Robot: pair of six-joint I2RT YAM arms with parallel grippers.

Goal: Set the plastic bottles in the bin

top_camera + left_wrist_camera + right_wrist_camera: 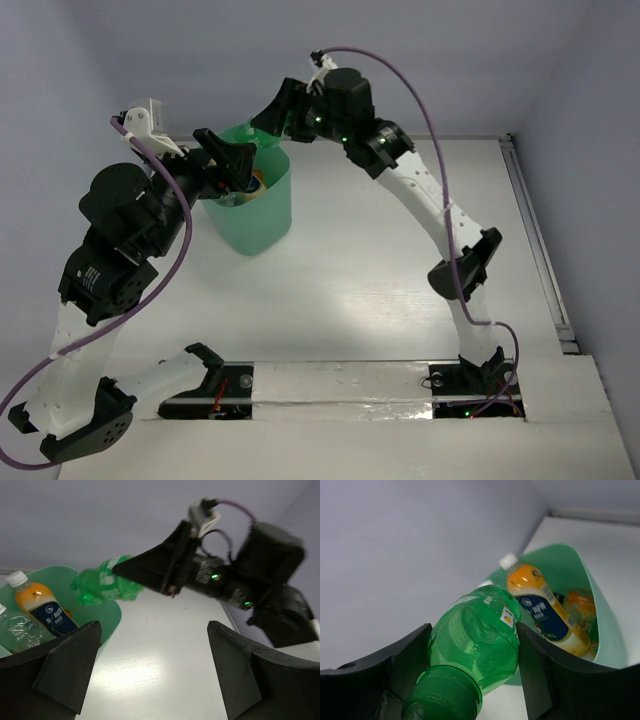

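Observation:
The mint-green bin stands at the back left of the table. My right gripper is shut on a green bottle and holds it tilted, cap toward the wrist, just beside and above the bin's rim. The green bottle also shows in the left wrist view. Inside the bin lie an orange bottle with a dark blue label, another orange bottle and a clear bottle. My left gripper is open and empty, close to the bin's near left rim.
The white table top stretches to the right of the bin. A metal rail runs along its right edge. The grey back wall is close behind the bin. The right arm reaches over the table's back.

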